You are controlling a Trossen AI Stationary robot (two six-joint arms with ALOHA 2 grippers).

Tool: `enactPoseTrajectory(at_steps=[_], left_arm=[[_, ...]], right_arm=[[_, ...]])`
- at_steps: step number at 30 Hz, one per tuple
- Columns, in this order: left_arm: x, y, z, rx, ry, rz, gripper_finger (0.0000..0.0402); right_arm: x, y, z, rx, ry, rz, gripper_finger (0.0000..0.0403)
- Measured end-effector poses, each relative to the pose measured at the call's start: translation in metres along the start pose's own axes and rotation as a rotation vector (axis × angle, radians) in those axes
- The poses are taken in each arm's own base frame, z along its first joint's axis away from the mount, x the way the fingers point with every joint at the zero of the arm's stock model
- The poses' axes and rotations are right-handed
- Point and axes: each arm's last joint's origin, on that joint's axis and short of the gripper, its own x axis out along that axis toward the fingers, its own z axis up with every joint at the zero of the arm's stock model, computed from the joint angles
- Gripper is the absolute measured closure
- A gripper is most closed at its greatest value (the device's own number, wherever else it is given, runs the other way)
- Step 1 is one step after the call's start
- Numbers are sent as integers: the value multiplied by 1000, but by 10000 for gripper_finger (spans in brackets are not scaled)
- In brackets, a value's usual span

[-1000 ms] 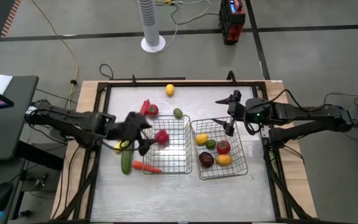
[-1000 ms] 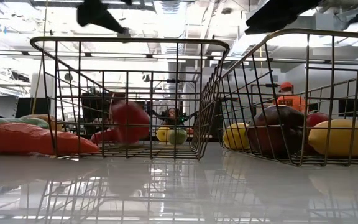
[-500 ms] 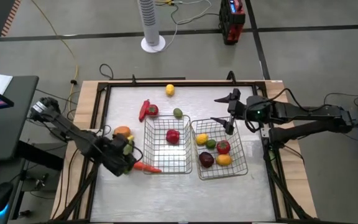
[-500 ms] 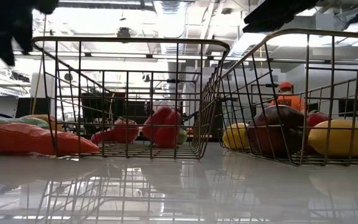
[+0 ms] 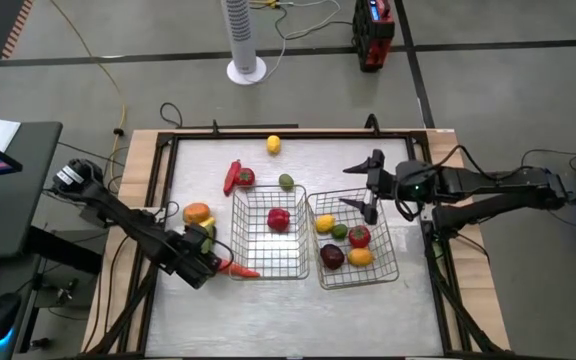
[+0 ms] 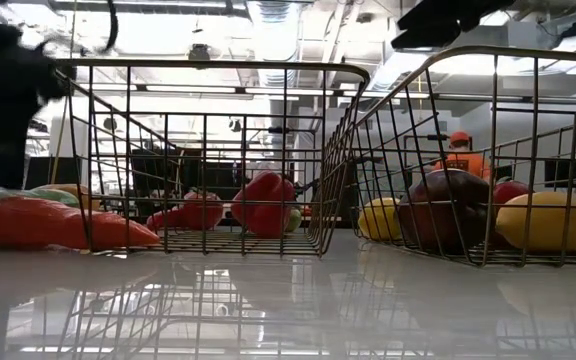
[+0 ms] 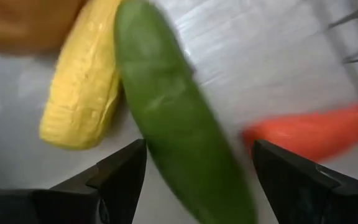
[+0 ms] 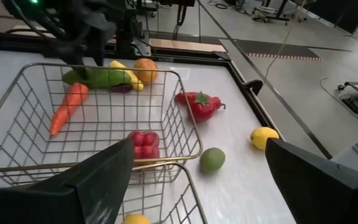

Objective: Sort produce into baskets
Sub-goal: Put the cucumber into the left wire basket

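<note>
My left gripper (image 5: 200, 265) is open and low over the table, left of the left basket (image 5: 236, 215). Its fingers stand on either side of the green cucumber (image 7: 179, 137), which lies on the table beside a yellow piece (image 7: 82, 93) and the orange carrot (image 7: 316, 134). A red pepper (image 5: 279, 219) lies in the left basket. The right basket (image 5: 388, 250) holds a lemon, a lime, a tomato, a dark plum and another yellow piece. My right gripper (image 5: 364, 185) is open and empty above the right basket's far edge.
An orange fruit (image 5: 197, 212) lies left of the left basket. Behind the baskets on the table lie a long red pepper (image 5: 233, 176), a lime (image 5: 285, 181) and a lemon (image 5: 273, 144). A raised frame rims the table. A person in orange (image 6: 458, 155) stands in the room behind.
My left gripper has left the left basket's left rim and gone toward the table's near left, then down over the cucumber. The red pepper, which was moving in the left basket, has rolled toward the basket's right and come to rest on its floor.
</note>
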Motion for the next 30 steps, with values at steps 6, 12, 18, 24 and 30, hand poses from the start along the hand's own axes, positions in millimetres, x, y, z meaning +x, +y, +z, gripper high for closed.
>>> enactPoseTrajectory(at_steps=[6,12,18,24,30], left_arm=[[19,6,-2,-24,20,-21,126],[19,6,-2,28,17,-25,170],[6,2,1,88,32,-33,238],[-41,1,18,103,-81,78,233],[-81,-13,40,140,-421,8,219]], right_arm=[[-1,3,0,4,-2,15,14],[-1,3,0,13,-1,13,14],[-1,3,-1,17,9,13,14],[-1,3,-1,20,7,12,14],[-1,3,-1,20,7,12,14]])
